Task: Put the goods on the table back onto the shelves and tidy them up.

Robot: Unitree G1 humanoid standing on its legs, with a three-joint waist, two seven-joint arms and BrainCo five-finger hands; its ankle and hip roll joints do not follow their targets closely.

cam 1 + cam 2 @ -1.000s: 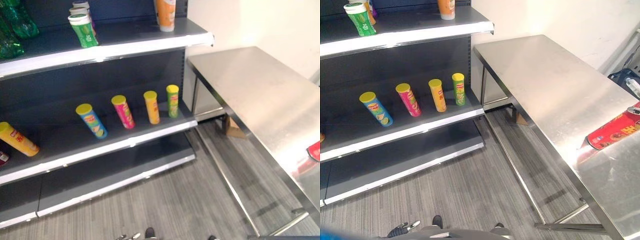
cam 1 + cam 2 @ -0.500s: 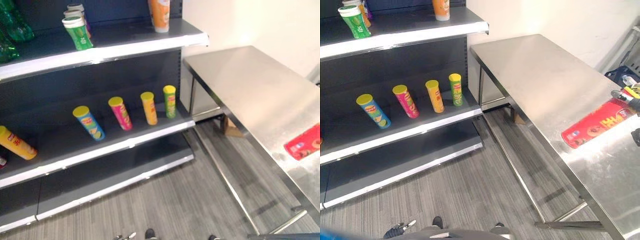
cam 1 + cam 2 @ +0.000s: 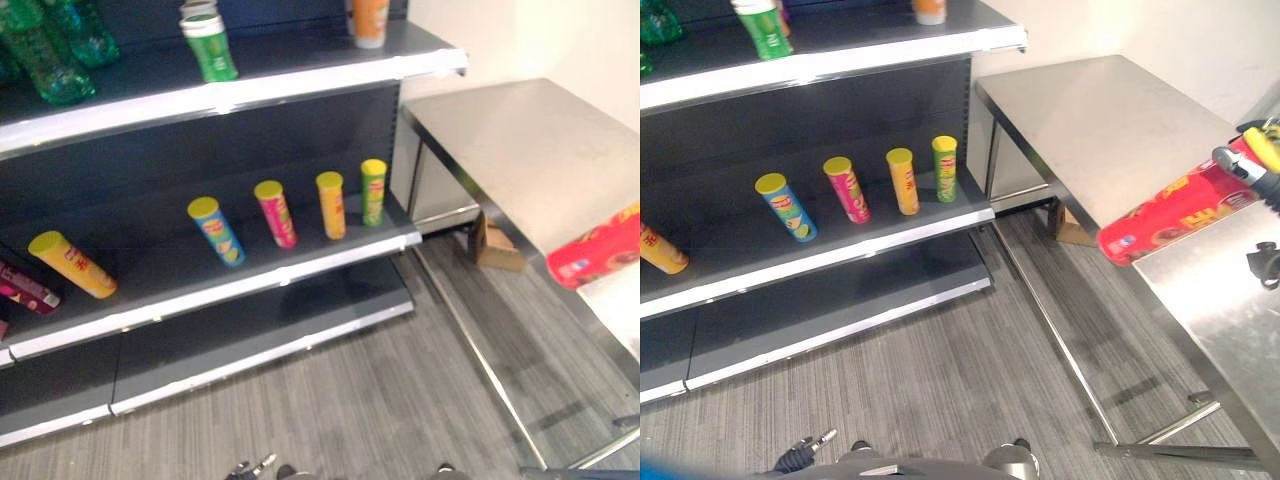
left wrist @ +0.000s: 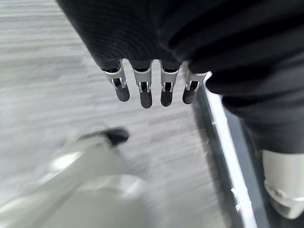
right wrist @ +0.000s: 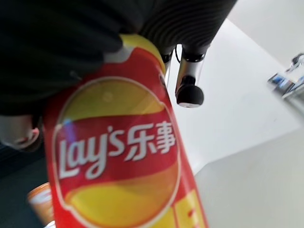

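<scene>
Where held aloft: red chip can (image 3: 1170, 213) within right robot hand (image 3: 1252, 165).

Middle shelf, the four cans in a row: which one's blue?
The blue can, at the robot's-left end of the row. Next to it come the pink can, the orange can and the green can; all four have yellow lids.

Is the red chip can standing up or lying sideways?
Sideways: the red cylindrical chip can is held lengthwise in the right hand, above the steel table's edge.
</scene>
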